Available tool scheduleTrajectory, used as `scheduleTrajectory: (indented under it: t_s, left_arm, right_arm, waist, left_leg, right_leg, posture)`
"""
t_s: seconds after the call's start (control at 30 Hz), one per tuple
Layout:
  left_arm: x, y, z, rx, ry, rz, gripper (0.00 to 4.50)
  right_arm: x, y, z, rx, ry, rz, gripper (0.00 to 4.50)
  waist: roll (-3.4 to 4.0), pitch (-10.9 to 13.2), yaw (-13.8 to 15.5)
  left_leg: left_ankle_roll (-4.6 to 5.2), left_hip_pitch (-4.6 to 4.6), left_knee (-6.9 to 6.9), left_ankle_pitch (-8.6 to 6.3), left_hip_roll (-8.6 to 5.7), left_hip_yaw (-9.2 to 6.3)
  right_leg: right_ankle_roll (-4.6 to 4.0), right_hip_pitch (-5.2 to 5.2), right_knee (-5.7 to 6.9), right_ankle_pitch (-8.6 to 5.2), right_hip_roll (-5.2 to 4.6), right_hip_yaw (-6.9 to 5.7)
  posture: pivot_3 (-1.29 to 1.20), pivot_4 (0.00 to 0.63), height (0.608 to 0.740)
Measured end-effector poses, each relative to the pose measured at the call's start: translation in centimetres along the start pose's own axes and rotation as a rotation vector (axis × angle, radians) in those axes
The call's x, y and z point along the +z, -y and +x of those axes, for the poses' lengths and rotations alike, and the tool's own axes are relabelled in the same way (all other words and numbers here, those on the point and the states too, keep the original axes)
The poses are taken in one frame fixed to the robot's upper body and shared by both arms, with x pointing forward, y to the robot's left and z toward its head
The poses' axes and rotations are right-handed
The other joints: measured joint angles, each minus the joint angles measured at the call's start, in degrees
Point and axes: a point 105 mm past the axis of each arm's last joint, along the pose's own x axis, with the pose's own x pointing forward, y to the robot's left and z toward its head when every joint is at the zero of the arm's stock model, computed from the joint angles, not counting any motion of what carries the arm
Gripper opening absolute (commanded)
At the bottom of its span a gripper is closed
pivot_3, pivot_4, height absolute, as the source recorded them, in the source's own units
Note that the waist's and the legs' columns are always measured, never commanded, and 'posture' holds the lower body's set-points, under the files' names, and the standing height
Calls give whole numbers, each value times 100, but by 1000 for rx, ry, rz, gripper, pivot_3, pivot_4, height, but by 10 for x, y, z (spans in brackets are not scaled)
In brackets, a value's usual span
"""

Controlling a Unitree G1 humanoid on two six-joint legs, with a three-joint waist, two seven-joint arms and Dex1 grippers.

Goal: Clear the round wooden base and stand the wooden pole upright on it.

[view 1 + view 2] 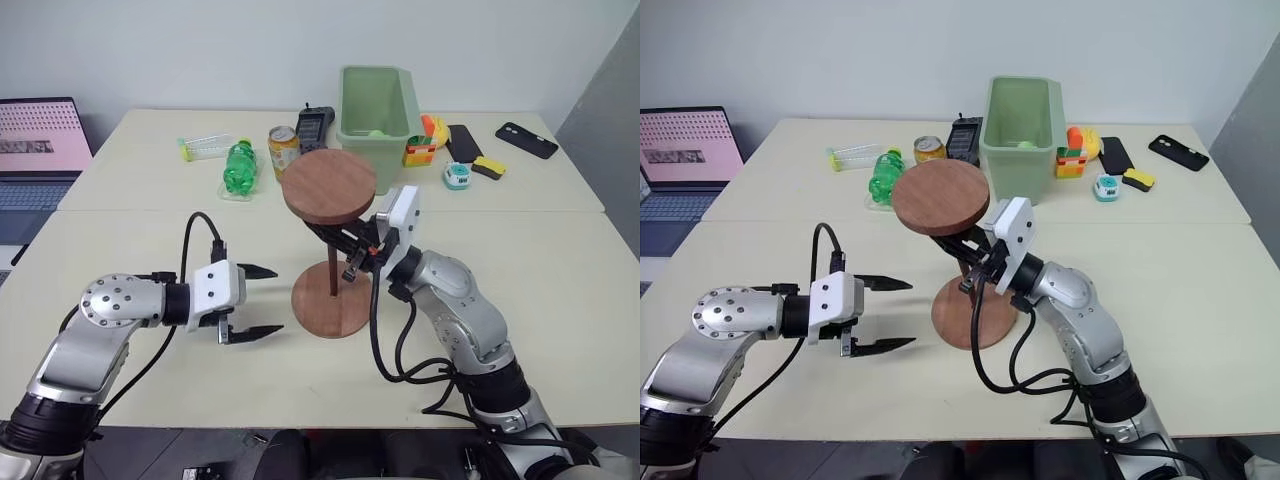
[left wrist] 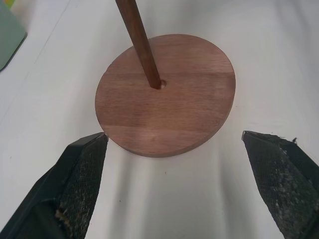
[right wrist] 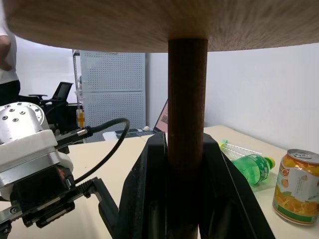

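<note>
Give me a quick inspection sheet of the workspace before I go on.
Surface: pale table, two tops butted together.
Job's things: round wooden base flat, nothing lying on it; wooden pole upright, lower end at the centre hole, disc end up.
Clutter: green bin, green bottle, can, phones, toy blocks at the far side.
Tools: right tool shut on the pole; left tool open beside the base.
Cables: black leads along both arms.
Surroundings: laptop at far left.

arms: silver | wrists: white; cables: black | fingers: black
</note>
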Motion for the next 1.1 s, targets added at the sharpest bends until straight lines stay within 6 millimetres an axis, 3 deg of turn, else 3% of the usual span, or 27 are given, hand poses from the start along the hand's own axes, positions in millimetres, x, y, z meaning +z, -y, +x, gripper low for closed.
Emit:
scheduleTrajectory:
  t_s: [0.27,0.77,1.1]
  left_arm:
    - [0,0,0,1,1,1,4500]
    - [-2,0,1,5,8,-9,4500]
    - [-2,0,1,4,12,-15,4500]
  right_arm:
    - [0,-8,-4,43,-18,16,270]
    - [-9,-4,2,3,-61,13,270]
    - [-20,4,-4,-54,-93,44,270]
  waist:
    - [0,-1,1]
    - [-4,-8,1]
    - [-10,-29,30]
  left_leg:
    - [0,0,0,0,0,-1]
    - [0,5,0,0,0,-1]
    - [2,91,-16,-2,-1,-2]
  right_leg:
    - [0,0,0,0,0,0]
    - [0,5,-1,0,0,0]
    - [-1,97,-26,-3,5,-2]
  posture:
    - [0,150,740]
    - [0,150,740]
    - [0,150,740]
